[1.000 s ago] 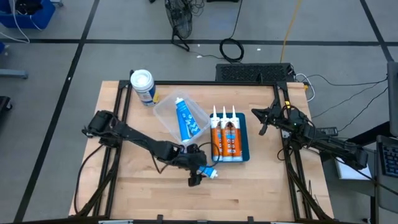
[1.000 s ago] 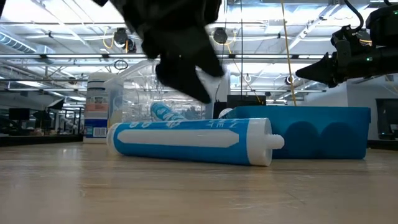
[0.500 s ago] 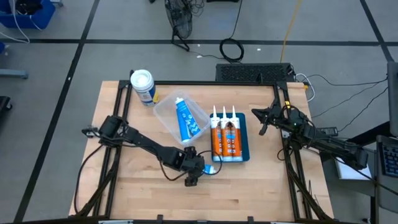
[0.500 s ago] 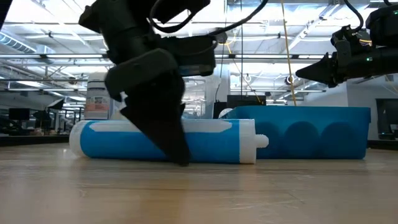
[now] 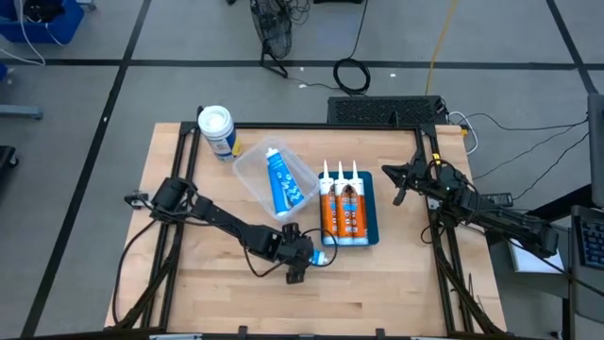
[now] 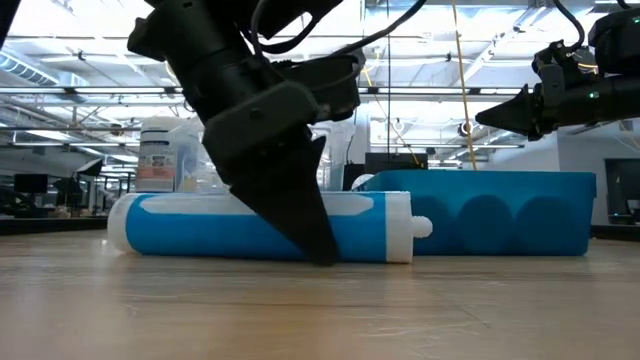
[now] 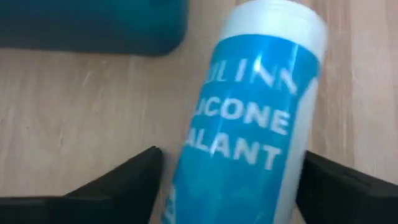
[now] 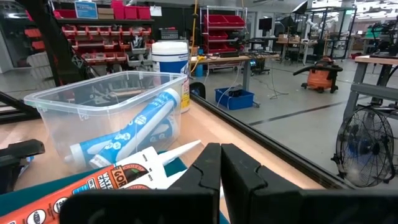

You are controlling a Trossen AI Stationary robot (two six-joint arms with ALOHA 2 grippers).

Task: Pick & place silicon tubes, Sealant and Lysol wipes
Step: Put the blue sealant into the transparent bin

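Left end effector (image 5: 300,265) covers most of the loose blue tube (image 5: 321,260) from above; only the tube's end pokes out, label unreadable there. Low view: left end effector (image 6: 300,215) blocks the tube's (image 6: 180,225) mid-label, and arm cut off by top edge. Left wrist view: tube (image 7: 249,118) blurred and cropped, partial text "LINN / ICONE / ALANT"; both fingers (image 7: 118,186) run off the bottom edge, so contact w/ tube can't be told. Lysol wipes (image 6: 158,170) half hidden behind the clear bin (image 6: 215,150) in low view; label too small to read. Blue tray (image 6: 500,210) hides its cartridges at surface level.
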